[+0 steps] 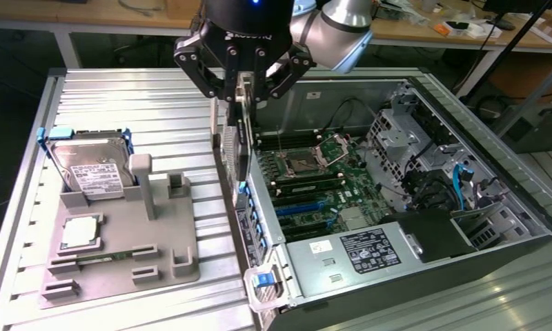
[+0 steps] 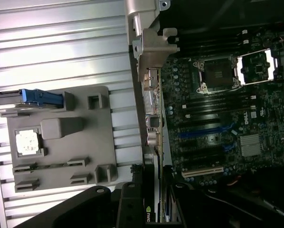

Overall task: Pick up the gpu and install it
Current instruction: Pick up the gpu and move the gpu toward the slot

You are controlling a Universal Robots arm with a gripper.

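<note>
1. A ribbed metal tabletop (image 1: 129,103) carries an open computer case (image 1: 497,179) toward its edge at the exterior view's right. A grey fixture tray (image 1: 165,262) sits toward the opposite edge.
2. The gpu (image 1: 242,134) hangs on edge in the air over the case wall that faces the tray, its silver bracket toward that wall. It is not yet seated.
3. The pincer (image 1: 243,93) is clenched on the gpu's upper part, one finger on each face.
4. Likely risk: the bracket sits close to the case wall, so it could catch on the rim rather than slide inside it, which would tilt the card in the grip.
5. The blue expansion slots (image 2: 206,133) on the motherboard (image 1: 331,179) lie below and to one side. If the card edge is not lined up with the slot, pressing down could jam it or strain the board.
6. A twisted grip could also send the card against the open processor socket (image 2: 218,73).
7. The hard drive (image 1: 92,169) in the tray is well apart and looks to be at no risk.
</note>
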